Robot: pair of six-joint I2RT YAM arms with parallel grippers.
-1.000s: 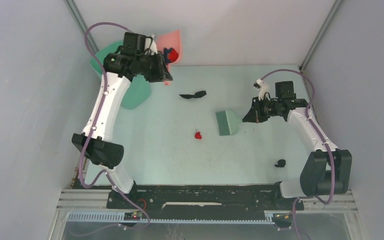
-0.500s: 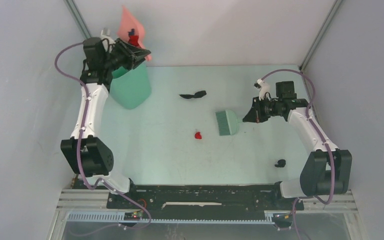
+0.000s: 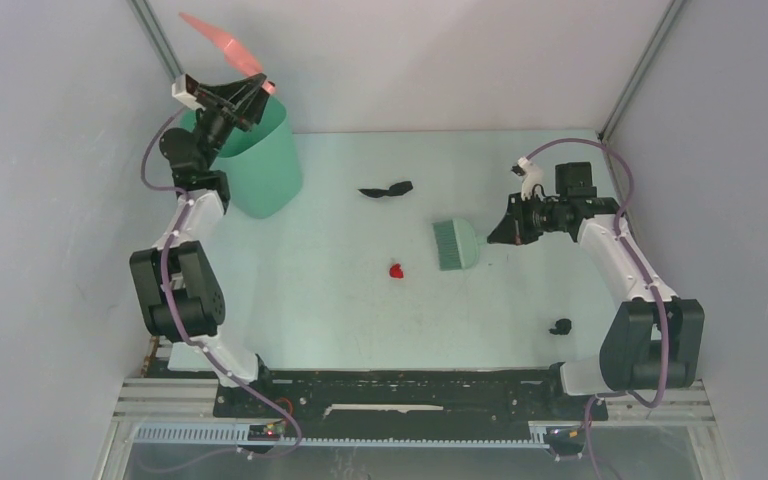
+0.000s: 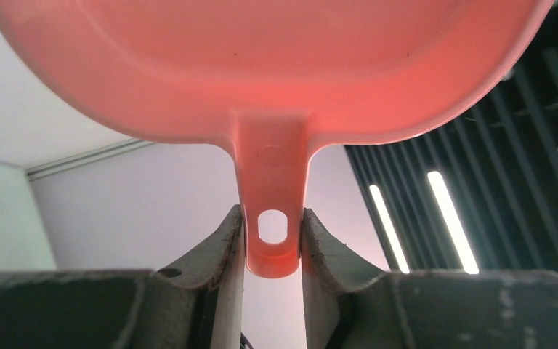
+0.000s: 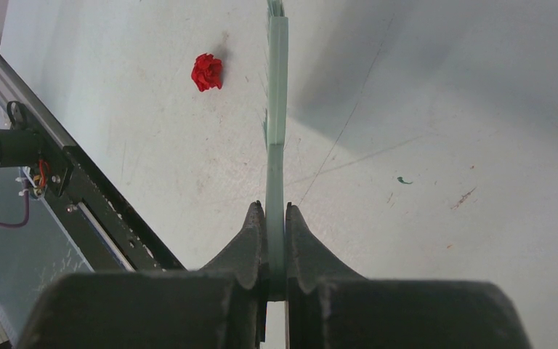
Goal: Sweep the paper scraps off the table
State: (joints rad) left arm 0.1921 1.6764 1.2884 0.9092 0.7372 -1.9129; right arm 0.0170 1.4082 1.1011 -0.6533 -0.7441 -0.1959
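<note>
Upper left of the frame: left end effector [image 3: 243, 92] squeezed tight on the handle of the pink dustpan [image 3: 222, 40], held up high above the green bin [image 3: 260, 175]. From the left wrist, fingers [image 4: 221, 251] pressed on both sides of the handle, right by its little hole.

Right of the middle: right end effector [image 3: 493, 232] pinching the thin handle of the green brush [image 3: 454, 245]. Cannot tell whether touching the counter [image 3: 340, 320] or not.

On the counter:
- red scrap [image 3: 397, 270] near the brush, to its lower left
- long black scrap [image 3: 385, 189] near the top middle
- small black scrap [image 3: 560, 326] at the lower right, well apart from the brush
</note>
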